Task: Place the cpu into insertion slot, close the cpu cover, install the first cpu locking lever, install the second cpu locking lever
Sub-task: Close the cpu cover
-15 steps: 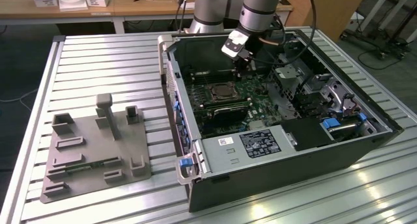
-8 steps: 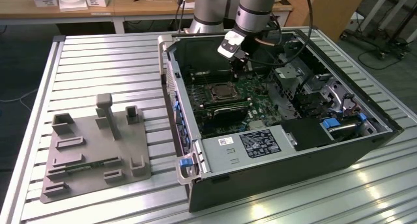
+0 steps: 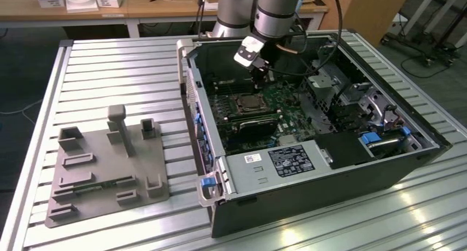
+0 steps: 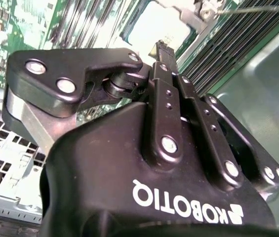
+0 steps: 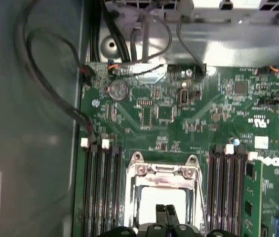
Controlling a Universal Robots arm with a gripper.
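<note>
Silvery-tan metal is showing through the open centre of the cpu cover, where the cpu is lying flat in its socket on the green motherboard. The cover's frame is sitting around all the chip's visible edges; I cannot tell whether it is pressed fully down. A thin wire lever is running past one side of the socket.

The end effector is hanging directly over the chip, its two fingers clenched together with nothing showing between them. I cannot tell whether the tips are touching the cpu.

Rows of dark memory slots are flanking the socket closely on two opposite sides, leaving only narrow strips of board beside the frame. Black cables are looping along the board's edge, against the grey case panel.

In the exterior view the arm is reaching down through the open side of the black computer case, which is lying on the slatted metal bench. The socket is sitting near the case wall on the exterior view's left, well apart from the labelled grey box. A grey fixture plate is resting on the bench beside the case.
</note>
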